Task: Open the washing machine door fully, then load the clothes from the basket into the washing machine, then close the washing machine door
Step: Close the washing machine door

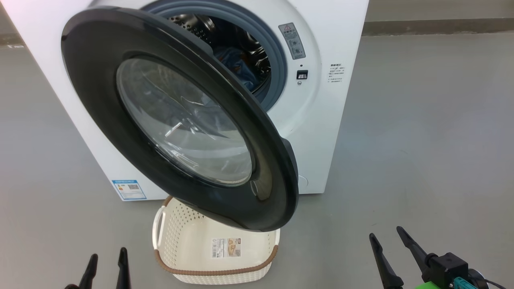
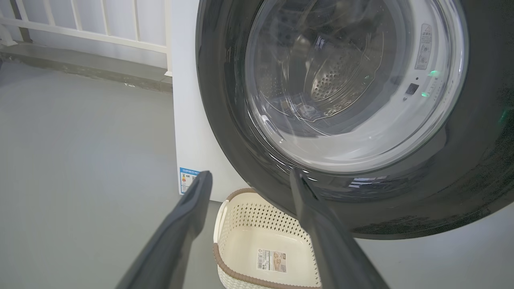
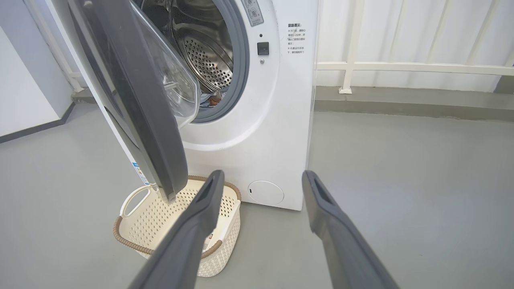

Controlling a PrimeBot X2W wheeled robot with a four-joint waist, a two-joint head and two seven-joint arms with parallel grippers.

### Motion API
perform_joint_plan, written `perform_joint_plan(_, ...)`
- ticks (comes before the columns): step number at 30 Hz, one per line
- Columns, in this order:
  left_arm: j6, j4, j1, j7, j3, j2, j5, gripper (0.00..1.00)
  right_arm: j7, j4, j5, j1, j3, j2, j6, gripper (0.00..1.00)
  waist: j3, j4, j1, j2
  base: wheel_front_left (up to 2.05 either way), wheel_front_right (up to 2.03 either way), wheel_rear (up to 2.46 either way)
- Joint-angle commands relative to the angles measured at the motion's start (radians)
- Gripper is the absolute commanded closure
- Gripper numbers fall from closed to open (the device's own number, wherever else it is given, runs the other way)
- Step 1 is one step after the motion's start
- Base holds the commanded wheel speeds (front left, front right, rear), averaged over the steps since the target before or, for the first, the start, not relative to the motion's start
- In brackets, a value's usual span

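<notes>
Judging by how things lie, the loading is done and the closing step is in hand. The basket sits on the floor against the foot of the washing machine with nothing in it but its sticker. The clothes show as a blue heap low inside the drum, just behind the grey gasket. The washing machine door stands partway open, hinged on the robot's left, and its free edge hangs over the basket.

Both tools are released and carry nothing. The left end effector has its fingers spread, low at the robot's left, and faces the outer glass of the door. The right end effector is just as wide, well off to the right over bare floor.

I reckon the next move calls for a push on the black ring near the free edge, swinging it toward the opening until the catch meets the small dark latch socket. A flat finger against the ring should do; no grasp seems needed. Whether any cloth lies over the gasket lip I cannot tell from here, and that is worth watching for.

As for writing:
- A grey warning label with a red triangle sits beside the opening.
- A short block of black Chinese print is on the front panel, too small for me to read.
- A blue-edged sticker with a code square is at the lower corner of the cabinet.
- The basket's sticker bears a barcode and a small picture.

I can make out no brand name.
</notes>
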Motion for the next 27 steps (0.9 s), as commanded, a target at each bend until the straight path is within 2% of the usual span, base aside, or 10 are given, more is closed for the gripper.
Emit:
perform_joint_plan(1,-0.006,-0.024,-0.013,-0.012,0.041,0.004,0.014,0.0,-0.005,-0.026,-0.015,-0.026,0.024,-0.014,0.001,0.0,-0.003,-0.003,0.0,0.0,0.0,0.0,0.0)
perform_joint_plan(19,-0.012,-0.008,-0.005,-0.012,0.05,-0.002,0.016,0.0,-0.005,-0.021,-0.03,-0.039,-0.019,-0.002,0.001,0.0,0.001,0.0,0.0,0.0,0.0,0.0,0.0)
perform_joint_plan(20,-0.012,-0.007,-0.005,-0.012,0.048,-0.002,0.014,0.0,-0.005,-0.02,-0.03,-0.04,-0.02,-0.001,0.001,0.05,0.001,0.001,0.0,0.0,0.0,0.0,0.0)
perform_joint_plan(21,-0.012,-0.006,-0.005,-0.012,0.047,-0.002,0.012,0.0,-0.005,-0.019,-0.03,-0.041,-0.021,0.0,0.001,0.52,0.001,0.002,0.0,0.0,0.0,0.0,0.0)
perform_joint_plan(23,-0.012,-0.005,-0.006,-0.012,0.046,-0.002,0.011,0.0,-0.005,-0.017,-0.027,-0.045,-0.027,0.001,0.001,1.0,0.002,0.003,0.0,0.0,0.0,0.0,0.0)
perform_joint_plan(27,-0.012,-0.008,-0.01,-0.012,0.044,-0.002,0.007,0.0,-0.005,-0.014,-0.016,-0.053,-0.038,0.004,0.001,1.0,0.005,0.007,0.0,0.0,0.0,0.0,0.0)
